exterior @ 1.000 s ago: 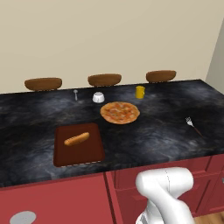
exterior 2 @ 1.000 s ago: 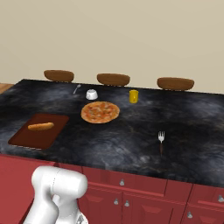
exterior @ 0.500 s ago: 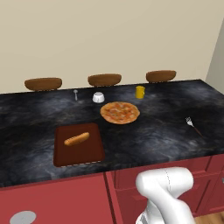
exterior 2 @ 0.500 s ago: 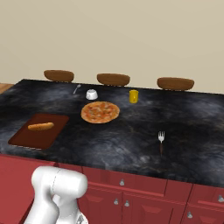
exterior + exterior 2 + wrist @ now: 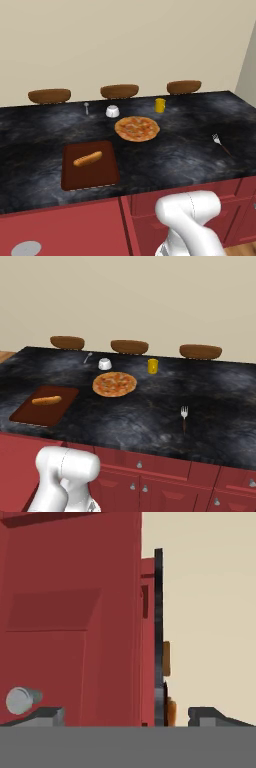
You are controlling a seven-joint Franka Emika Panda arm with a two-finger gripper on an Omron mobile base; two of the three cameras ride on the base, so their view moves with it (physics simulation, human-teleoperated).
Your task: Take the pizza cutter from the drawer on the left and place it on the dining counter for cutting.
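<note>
Here the hand [image 5: 125,717] hangs open before the red drawer [image 5: 70,622] and its silver knob [image 5: 21,700]; no writing shows.

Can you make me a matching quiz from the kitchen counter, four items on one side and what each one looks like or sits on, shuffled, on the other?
Things:
1. pizza
2. fork
3. cup
4. bread roll

Descriptions:
A. yellow, behind the pizza
B. on the dark red cutting board
C. round, mid-counter, near the white bowl
D. silver, alone on the black counter's right part

Pairs: 1-C, 2-D, 3-A, 4-B
</note>
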